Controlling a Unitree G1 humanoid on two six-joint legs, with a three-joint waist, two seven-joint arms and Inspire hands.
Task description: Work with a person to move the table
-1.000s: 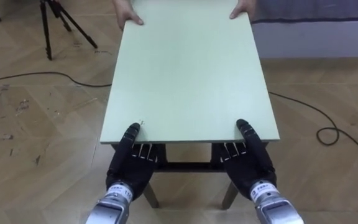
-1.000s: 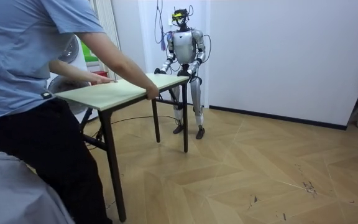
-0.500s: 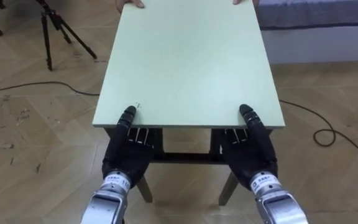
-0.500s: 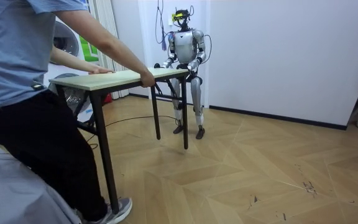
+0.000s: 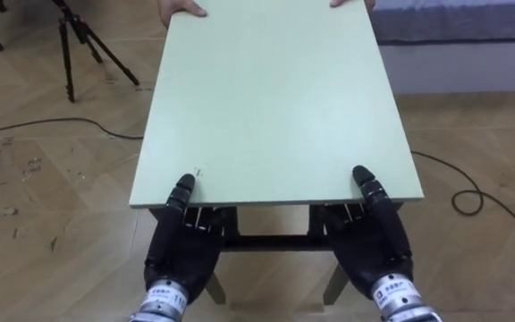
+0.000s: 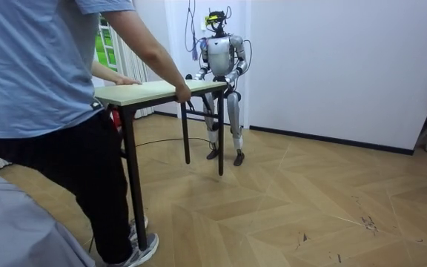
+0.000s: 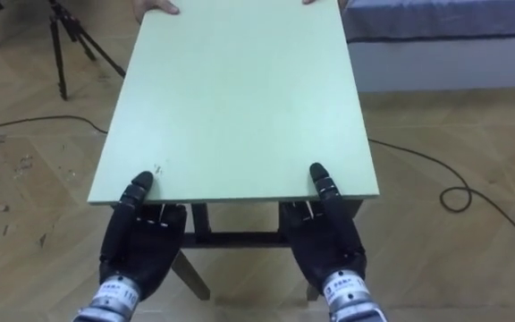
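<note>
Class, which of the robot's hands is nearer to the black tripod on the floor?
Left. The left hand grips the table edge on the side toward the tripod; the right hand grips it farther across.

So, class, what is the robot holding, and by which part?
The table, by its near edge: left hand and right hand each clamp it, thumb on top, fingers beneath.

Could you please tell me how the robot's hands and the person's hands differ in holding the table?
The robot's left hand and right hand are black and clamp the table at its near edge, thumbs on top, fingers underneath. The person's hands are bare and hold the far end, near its corners. Both pairs sit one at each side.
</note>
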